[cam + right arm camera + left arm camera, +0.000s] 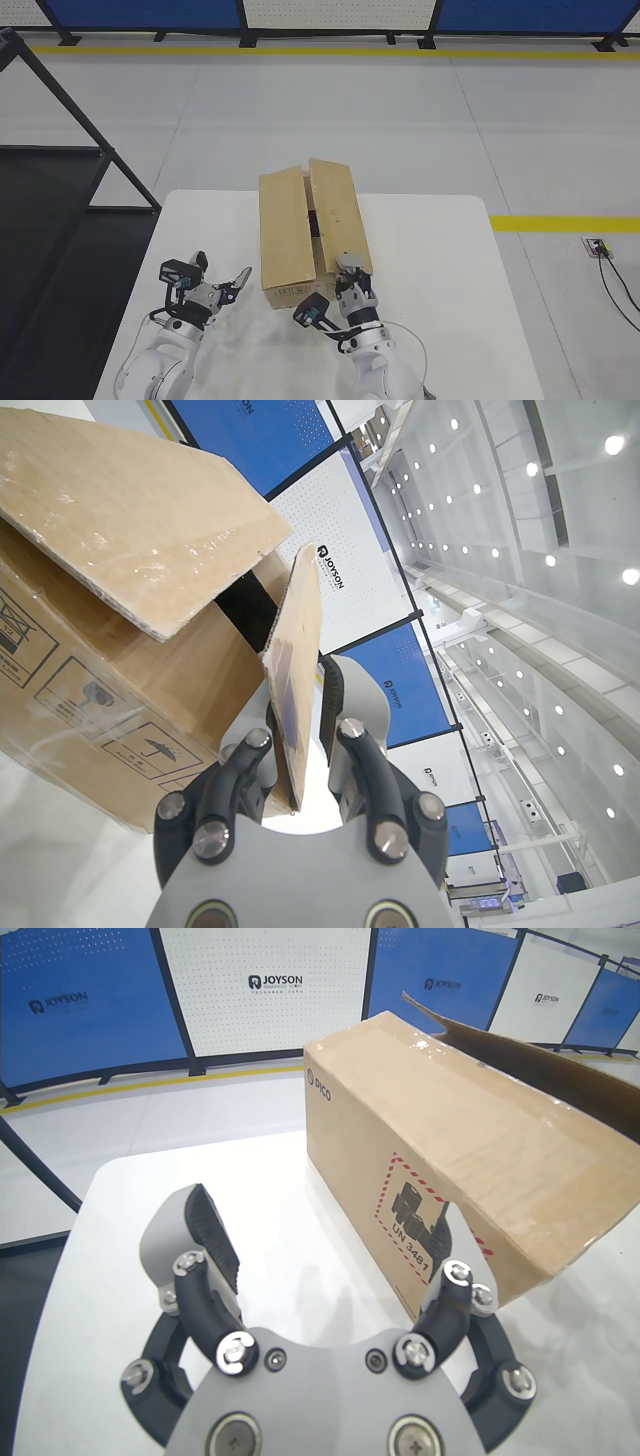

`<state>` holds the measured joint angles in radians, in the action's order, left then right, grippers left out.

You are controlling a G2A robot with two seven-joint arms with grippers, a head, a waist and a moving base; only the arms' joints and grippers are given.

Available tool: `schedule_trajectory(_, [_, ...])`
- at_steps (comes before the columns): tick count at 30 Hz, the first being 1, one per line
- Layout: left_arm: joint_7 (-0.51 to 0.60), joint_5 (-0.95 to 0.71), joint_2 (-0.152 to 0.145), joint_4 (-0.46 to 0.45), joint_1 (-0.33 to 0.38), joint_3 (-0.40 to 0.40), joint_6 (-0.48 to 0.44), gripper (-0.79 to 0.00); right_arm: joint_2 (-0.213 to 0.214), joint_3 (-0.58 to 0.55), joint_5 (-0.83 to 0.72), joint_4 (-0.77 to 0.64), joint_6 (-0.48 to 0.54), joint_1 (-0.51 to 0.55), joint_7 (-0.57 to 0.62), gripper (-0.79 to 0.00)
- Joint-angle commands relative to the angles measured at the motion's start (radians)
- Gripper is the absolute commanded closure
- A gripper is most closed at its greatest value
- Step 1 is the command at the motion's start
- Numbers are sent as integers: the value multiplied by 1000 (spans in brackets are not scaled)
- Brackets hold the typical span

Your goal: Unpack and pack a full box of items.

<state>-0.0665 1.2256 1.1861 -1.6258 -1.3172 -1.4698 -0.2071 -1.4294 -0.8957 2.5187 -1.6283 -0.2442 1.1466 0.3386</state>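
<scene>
A brown cardboard box (290, 240) stands in the middle of the white table (440, 300), its two long top flaps partly raised with a dark gap between them. My right gripper (350, 268) is at the near end of the right flap (340, 215). In the right wrist view that flap (295, 660) stands edge-on between the open fingers of the gripper (300, 685), a thin gap left to one pad (331, 695). My left gripper (320, 1208) hovers open and holds nothing, just left of the box's near corner (450, 1128), above the table (150, 1178).
A black metal frame (60, 130) stands off the table's left side. The table's right half and near-left corner are bare. Blue and white partition panels (340, 12) line the far floor.
</scene>
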Motion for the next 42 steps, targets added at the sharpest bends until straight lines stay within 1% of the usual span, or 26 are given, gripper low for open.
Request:
schedule_trajectory(1, [0,5,0,1,1,3,2,-785,-2,-3,0,3,-1,0,-2,-102])
schedule_trajectory(2, [0,7,1,1,1,3,2,-785,-4,-5,1,5,0,0,-5,-22])
schedule_trajectory(3, [0,6,1,2,1,4,2,-785,-5,-7,2,5,0,1,-8,0])
schedule_trajectory(11, [1,7,2,4,2,2,12,-785,-6,-42,3,-11,17,22,-58,0])
schedule_trajectory(18, [0,0,3,6,9,-8,17,-785,4,-98,-9,-50,46,68,-127,0])
schedule_trajectory(24, [-2,-1,3,4,10,-19,21,-785,15,-153,-50,-85,77,112,-221,0])
schedule_trajectory(33, [-4,-13,2,-2,3,-48,34,-785,34,-238,-145,-116,167,159,-404,0])
schedule_trajectory(39, [-10,-45,3,-5,-2,-78,75,-785,41,-270,-154,-129,207,173,-424,0])
schedule_trajectory(42, [-10,-55,3,-7,-6,-92,80,-785,45,-282,-153,-134,224,178,-437,0])
